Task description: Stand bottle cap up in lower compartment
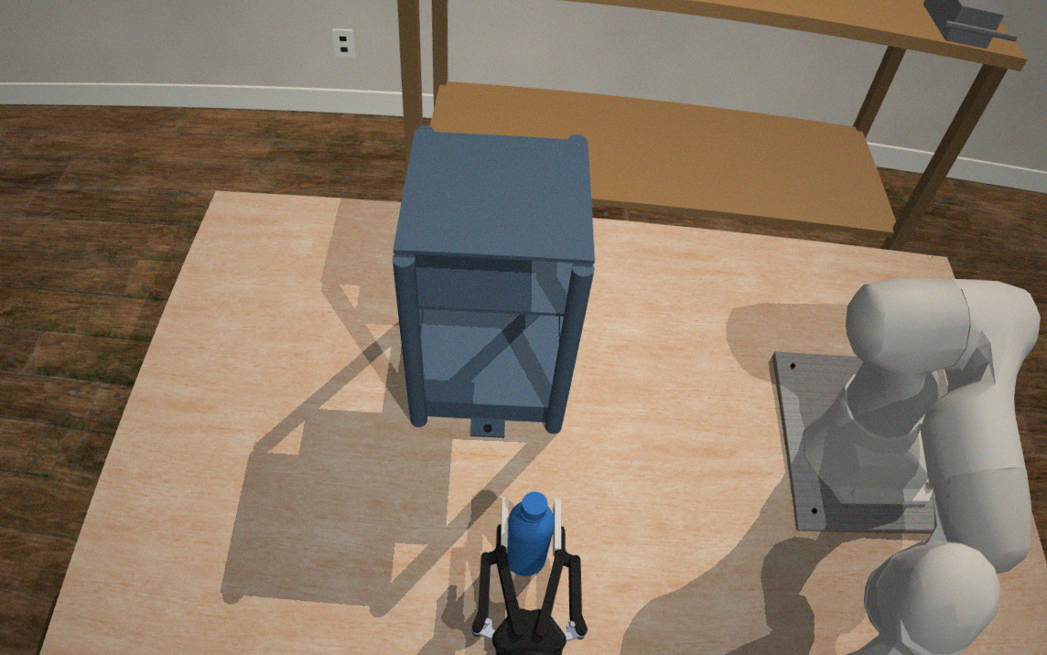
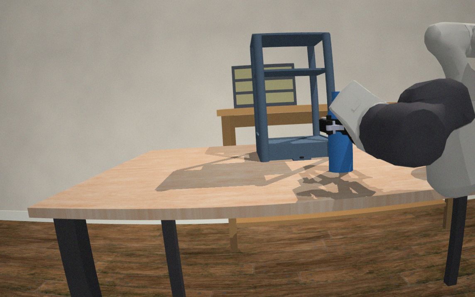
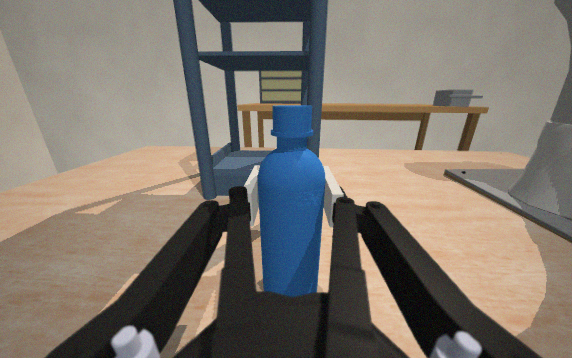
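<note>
The blue bottle [image 1: 530, 534] stands upright, cap up, on the wooden table, in front of the shelving unit [image 1: 492, 277]. My gripper [image 1: 530, 516] reaches in level from the near side, and its two white pads press on the bottle's body on both sides, at mid height. In the wrist view the bottle [image 3: 291, 205] fills the gap between the pads of the gripper [image 3: 291, 194]. In the exterior view the bottle [image 2: 339, 147] rests with its base on the table; the wrist hides its top. The shelving unit's [image 2: 291, 96] lower compartment is empty.
The robot base [image 1: 857, 440] is bolted on a grey plate at the table's right. A brown bench [image 1: 656, 154] stands behind the table. The shelving unit [image 3: 250, 95] is a short way beyond the bottle.
</note>
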